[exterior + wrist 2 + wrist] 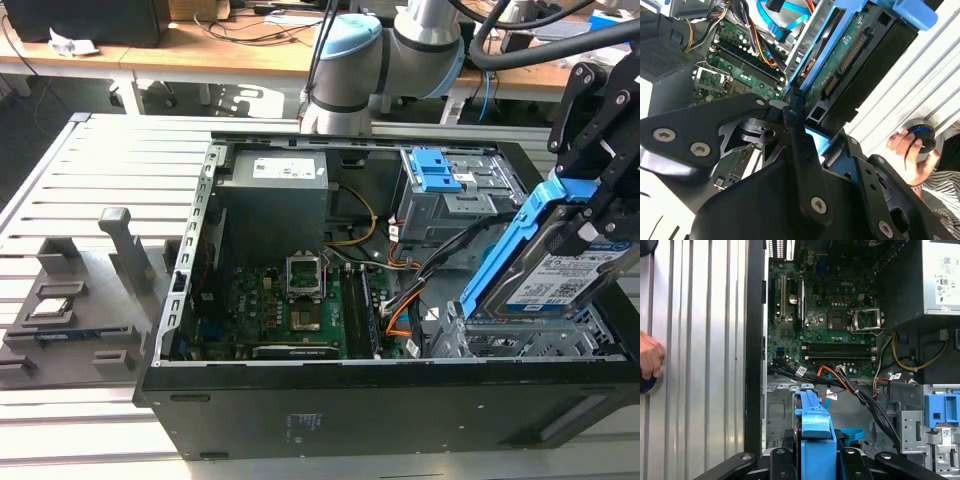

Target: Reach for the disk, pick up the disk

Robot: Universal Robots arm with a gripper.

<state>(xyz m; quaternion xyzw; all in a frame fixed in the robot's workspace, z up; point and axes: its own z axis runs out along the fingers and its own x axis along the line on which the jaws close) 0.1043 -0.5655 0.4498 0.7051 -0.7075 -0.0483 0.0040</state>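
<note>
Over the drive cage at the exterior view's right end of the open computer case [300, 400], my pincer [590, 215] is pinching the disk [575, 275] by its blue bracket, with the disk tilted up and its low end near the cage. To do this well, I think I should keep the squeeze firm and go slowly, so the disk does not slip or bump the cables [440, 260] beside it. A person's hand [907, 150] rests on a round knob on the slatted tabletop [90, 190], well apart from the disk.

Open-topped case [300, 400], cables [440, 265] beside drive cage [520, 340], motherboard [290, 310] area unobstructed
</note>
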